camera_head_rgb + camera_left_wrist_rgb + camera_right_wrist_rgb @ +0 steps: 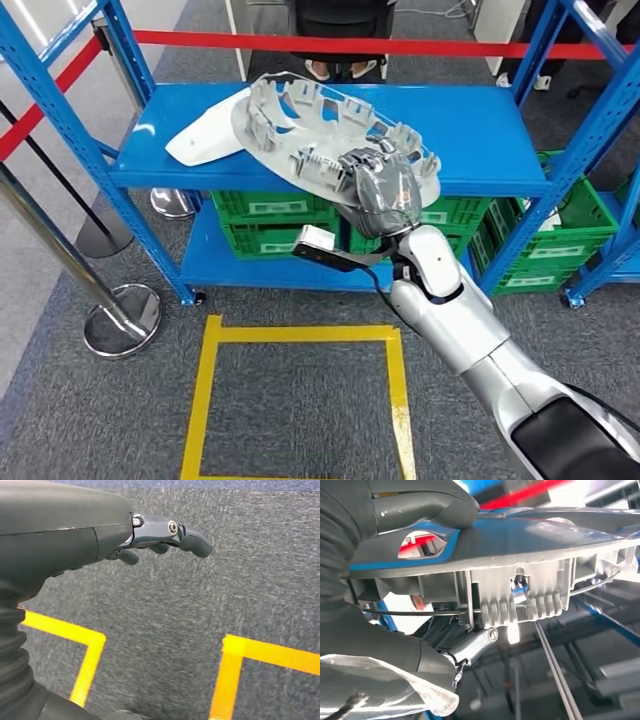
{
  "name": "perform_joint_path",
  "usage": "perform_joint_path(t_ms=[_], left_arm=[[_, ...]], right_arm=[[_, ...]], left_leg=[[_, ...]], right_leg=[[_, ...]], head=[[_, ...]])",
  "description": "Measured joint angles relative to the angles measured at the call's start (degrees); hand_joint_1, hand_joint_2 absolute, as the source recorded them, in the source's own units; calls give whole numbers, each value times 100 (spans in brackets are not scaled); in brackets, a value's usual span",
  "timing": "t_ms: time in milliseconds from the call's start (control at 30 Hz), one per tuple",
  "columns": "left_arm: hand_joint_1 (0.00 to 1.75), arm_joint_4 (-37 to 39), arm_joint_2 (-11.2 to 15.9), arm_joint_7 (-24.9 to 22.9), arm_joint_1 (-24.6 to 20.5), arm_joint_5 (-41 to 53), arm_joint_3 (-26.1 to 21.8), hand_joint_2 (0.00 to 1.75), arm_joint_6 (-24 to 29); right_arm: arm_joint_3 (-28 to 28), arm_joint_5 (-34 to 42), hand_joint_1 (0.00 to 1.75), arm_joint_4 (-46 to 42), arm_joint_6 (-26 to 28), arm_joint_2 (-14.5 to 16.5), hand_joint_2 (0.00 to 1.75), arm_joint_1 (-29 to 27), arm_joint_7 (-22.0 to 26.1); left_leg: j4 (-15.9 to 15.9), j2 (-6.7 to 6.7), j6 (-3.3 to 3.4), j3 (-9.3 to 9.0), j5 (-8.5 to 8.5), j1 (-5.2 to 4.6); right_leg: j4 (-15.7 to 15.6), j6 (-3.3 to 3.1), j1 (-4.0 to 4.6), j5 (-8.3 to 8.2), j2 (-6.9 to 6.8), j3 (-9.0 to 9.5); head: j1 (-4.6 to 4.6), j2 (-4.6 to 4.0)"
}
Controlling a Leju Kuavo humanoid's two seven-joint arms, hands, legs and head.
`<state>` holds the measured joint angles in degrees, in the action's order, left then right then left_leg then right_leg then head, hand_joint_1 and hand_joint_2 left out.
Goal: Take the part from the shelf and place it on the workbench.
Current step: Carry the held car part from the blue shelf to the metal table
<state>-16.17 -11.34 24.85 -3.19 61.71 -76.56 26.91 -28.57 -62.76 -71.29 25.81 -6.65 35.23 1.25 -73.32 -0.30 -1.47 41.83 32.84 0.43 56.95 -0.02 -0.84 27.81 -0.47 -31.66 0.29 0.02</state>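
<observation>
Nearest the robot, a square of yellow tape (300,335) marks the grey carpet (302,410) in front of the shelf. The left hand (166,535) hangs over that carpet by the tape lines, holding nothing, its fingers loosely extended and slightly apart.

Further out, the right arm reaches up from the lower right, and the right hand (383,188) is clamped on the near rim of the part (317,125), a large pale grey moulded panel with ribs and clips. The right wrist view shows the thumb (433,502) lying over 1 face of the panel and darker fingers (471,647) pressing from the opposite face, so the rim is pinched between them. The part looks tilted, its near edge overhanging the front lip of the blue shelf (483,140); whether its far edge touches the shelf cannot be told. Just beside it, to the left, lies a white panel (205,132). Green crates (275,218) sit on the lower level, and red barrier tape (340,43) runs behind.

The pick-up step seems in hand: grip made, part not yet clear. Next, it likely calls for lifting the part clear without snagging the white panel, then turning towards the counter, which is not visible here.
</observation>
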Motion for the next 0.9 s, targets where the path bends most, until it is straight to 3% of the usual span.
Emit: perform_joint_path(t_ms=[33,67,133,200,267,333,367,467,500,533,567,633,700,733,800,833,900], left_arm=[[0,-1,0,0,-3,-1,2,175,17],[0,-1,2,-1,-5,-5,3,175,33],[0,-2,8,-4,-8,-18,4,175,60],[0,-2,10,-14,-12,-29,4,175,85],[0,-2,9,-28,-12,-33,4,175,109],[0,-1,2,-38,-6,-36,4,175,123],[0,-1,-1,-42,-4,-36,4,175,127],[0,-2,-3,-42,-7,-45,3,175,139],[0,-2,-5,-42,-7,-48,3,175,140],[0,-2,-10,-42,-6,-47,4,175,140],[0,-2,-14,-42,-5,-47,4,175,140],[0,-2,-18,-42,-5,-47,4,175,140],[0,-2,-20,-42,-6,-47,4,175,140],[0,-2,-21,-42,-5,-47,4,175,140],[0,-2,-20,-51,1,-43,4,175,143],[0,-2,-17,-58,7,-40,4,175,146],[0,-2,-12,-80,19,-34,3,175,153]], right_arm=[[19,52,175,7,-26,-22,175,-49,2],[40,96,175,11,-55,-44,175,-91,3],[79,151,175,13,-104,-82,175,-155,2],[117,186,175,12,-136,-117,175,-196,-3],[146,198,175,13,-151,-149,175,-229,-4],[160,200,175,19,-158,-189,175,-269,-3],[163,200,175,23,-160,-210,175,-286,-2],[166,204,175,31,-163,-251,175,-325,-2],[166,204,175,32,-164,-261,175,-337,-2],[166,205,175,34,-164,-269,175,-347,-2],[166,205,175,36,-164,-275,175,-354,-2],[169,205,175,38,-164,-280,175,-355,-2],[177,204,175,30,-163,-280,175,-352,-2],[181,204,175,26,-163,-280,175,-352,-2],[187,206,175,27,-168,-281,175,-362,-1],[191,208,175,31,-171,-283,175,-364,-2],[199,212,175,33,-175,-287,175,-366,-5]], left_leg=[[-147,0,-14,-49,-50,12],[-98,0,-19,-186,-193,22],[504,-1,-1,-681,-423,32],[1222,-9,49,-1134,-360,15],[1514,-15,114,-1243,-289,-18],[1565,3,217,-1174,-375,-14],[1585,13,275,-1127,-432,-8],[1586,25,373,-909,-621,-27],[1580,25,378,-828,-684,-37],[1573,25,375,-749,-741,-43],[1560,25,366,-669,-795,-46],[1514,24,328,-521,-884,-45],[1455,24,272,-404,-969,-60],[1441,24,244,-368,-1019,-67],[1454,20,190,-317,-1118,-68],[1434,18,157,-285,-1080,-63],[1135,16,89,-182,-706,-49]], right_leg=[[27,5,0,-52,-3,-97],[61,13,-1,-99,-5,-196],[132,44,2,-174,-2,-362],[172,105,12,-254,-2,-463],[161,188,6,-361,-6,-528],[190,258,-14,-324,3,-604],[310,280,-18,-162,12,-668],[1314,311,-22,619,29,-957],[1653,317,-22,735,31,-1009],[1833,320,-21,714,32,-989],[1817,319,-22,582,32,-875],[1200,308,-24,299,31,-362],[385,285,-14,312,38,195],[156,273,-4,373,43,330],[51,221,0,361,37,316],[53,176,-8,308,26,269],[53,75,-31,203,5,160]], head=[[-2,0],[-1,0],[-2,0],[5,0],[10,0],[10,0],[17,0],[40,0],[41,0],[41,0],[44,0],[45,0],[46,0],[48,0],[49,0],[47,0],[34,0]])
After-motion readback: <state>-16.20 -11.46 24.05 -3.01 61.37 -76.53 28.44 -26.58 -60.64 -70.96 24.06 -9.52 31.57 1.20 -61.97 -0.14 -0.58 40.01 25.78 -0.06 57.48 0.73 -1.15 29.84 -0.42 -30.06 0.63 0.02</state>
